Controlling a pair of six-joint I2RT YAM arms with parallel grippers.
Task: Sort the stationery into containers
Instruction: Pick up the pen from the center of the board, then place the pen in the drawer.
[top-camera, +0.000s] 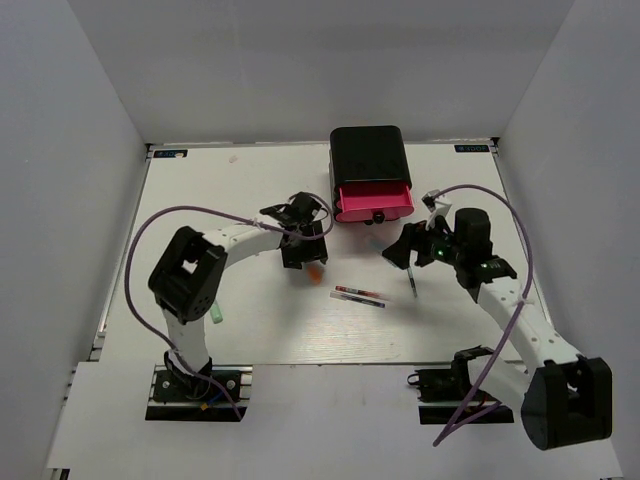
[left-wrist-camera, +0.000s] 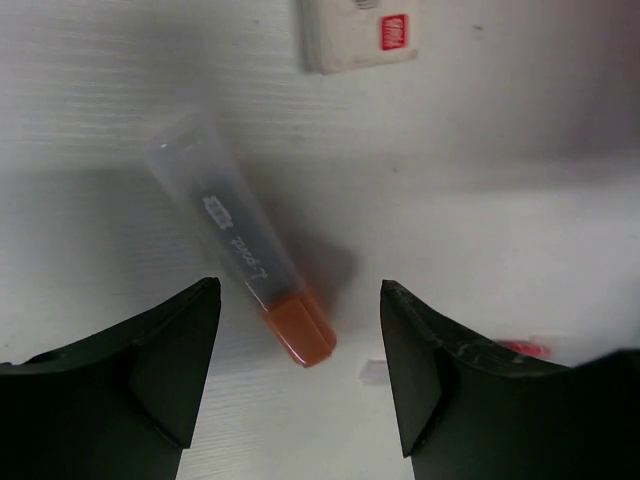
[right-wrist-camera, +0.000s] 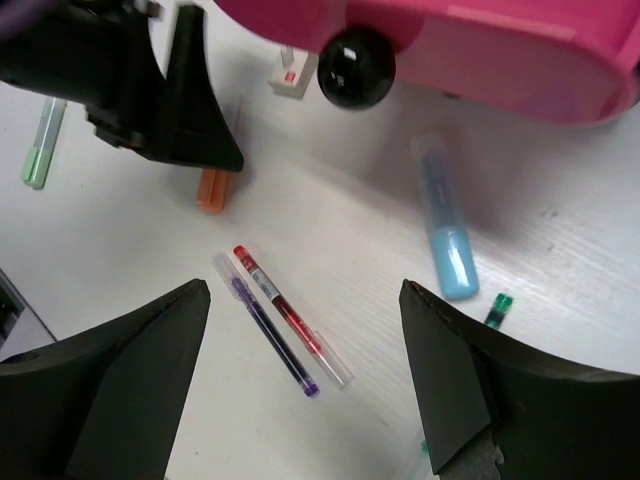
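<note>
My left gripper (top-camera: 299, 260) is open, its fingers straddling the orange-tipped marker (left-wrist-camera: 243, 250), which lies flat on the table (top-camera: 220, 200). The marker also shows in the top view (top-camera: 315, 272). My right gripper (top-camera: 400, 256) is open and empty, beyond and to the right of a red pen (right-wrist-camera: 288, 312) and a purple pen (right-wrist-camera: 268, 326) that lie side by side. A blue marker (right-wrist-camera: 444, 232) lies in front of the pulled-out pink drawer (top-camera: 373, 203) of the black cabinet (top-camera: 369, 152). A light green marker (right-wrist-camera: 41, 142), a white eraser (left-wrist-camera: 355, 35) and a green-tipped pen (top-camera: 412, 284) also lie on the table.
The drawer's black knob (right-wrist-camera: 356, 67) is close above my right gripper's view. The left arm's fingers (right-wrist-camera: 180, 100) show in the right wrist view beside the orange marker. White walls enclose the table on three sides.
</note>
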